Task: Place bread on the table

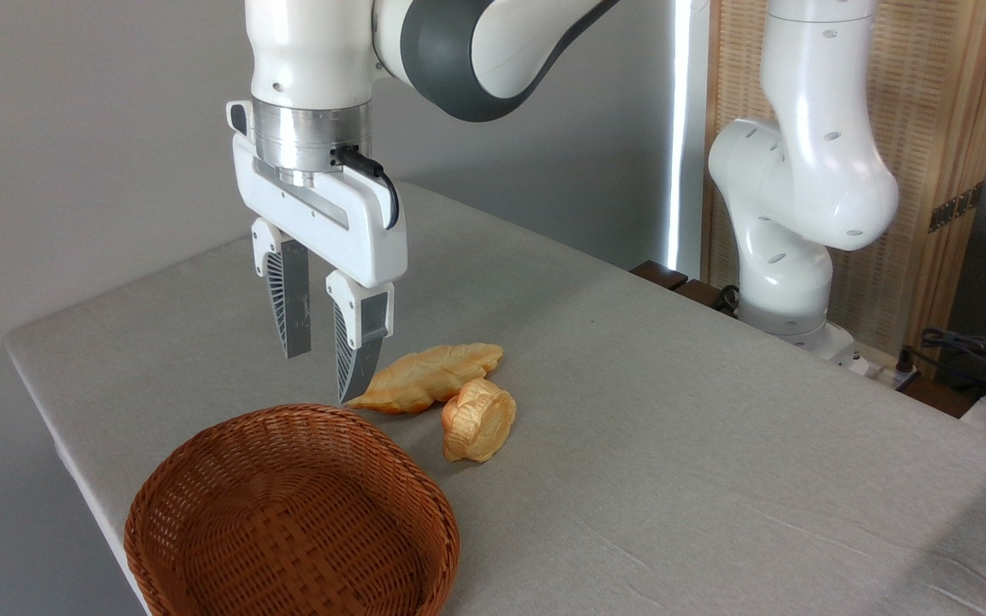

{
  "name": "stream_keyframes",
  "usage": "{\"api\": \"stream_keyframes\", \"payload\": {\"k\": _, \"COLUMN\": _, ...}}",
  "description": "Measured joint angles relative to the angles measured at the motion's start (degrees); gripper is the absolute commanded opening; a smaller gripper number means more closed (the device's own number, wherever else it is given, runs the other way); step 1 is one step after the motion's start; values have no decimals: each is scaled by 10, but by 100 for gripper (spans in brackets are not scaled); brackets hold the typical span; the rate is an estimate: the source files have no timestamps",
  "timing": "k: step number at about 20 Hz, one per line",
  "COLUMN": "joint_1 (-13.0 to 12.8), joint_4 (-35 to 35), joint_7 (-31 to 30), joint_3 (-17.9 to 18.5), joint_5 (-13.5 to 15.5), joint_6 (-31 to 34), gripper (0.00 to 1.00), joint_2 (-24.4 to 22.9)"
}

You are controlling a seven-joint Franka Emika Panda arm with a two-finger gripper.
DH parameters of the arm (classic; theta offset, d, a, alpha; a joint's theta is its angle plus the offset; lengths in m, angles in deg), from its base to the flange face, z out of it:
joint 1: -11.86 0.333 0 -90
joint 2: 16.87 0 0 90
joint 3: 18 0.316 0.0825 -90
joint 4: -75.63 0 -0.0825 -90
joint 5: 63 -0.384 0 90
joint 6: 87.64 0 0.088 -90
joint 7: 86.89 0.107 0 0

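The bread point(429, 376), a long golden-tan leaf-shaped pastry, lies flat on the grey table point(681, 411). My gripper point(320, 376) hangs just left of the bread's near tip, above the far rim of the basket. Its two fingers stand apart with nothing between them, so it is open. The right fingertip point(347, 389) overlaps the bread's left end in this view; I cannot tell whether they touch.
A round flower-shaped bun point(478, 420) rests against the bread's front side. A brown wicker basket point(288, 513) with nothing in it stands at the front left near the table edge. The arm's white base point(792, 257) rises at the back right.
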Motion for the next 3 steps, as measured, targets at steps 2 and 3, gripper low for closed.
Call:
{"api": "stream_keyframes", "payload": {"k": 2, "joint_1": 0, "joint_4": -2, "joint_7": 0, "joint_3": 1, "joint_5": 0, "joint_6": 0, "gripper": 100, "joint_2": 0}}
{"api": "stream_keyframes", "payload": {"k": 3, "joint_1": 0, "joint_4": -2, "joint_7": 0, "joint_3": 1, "joint_5": 0, "joint_6": 0, "gripper": 100, "joint_2": 0}}
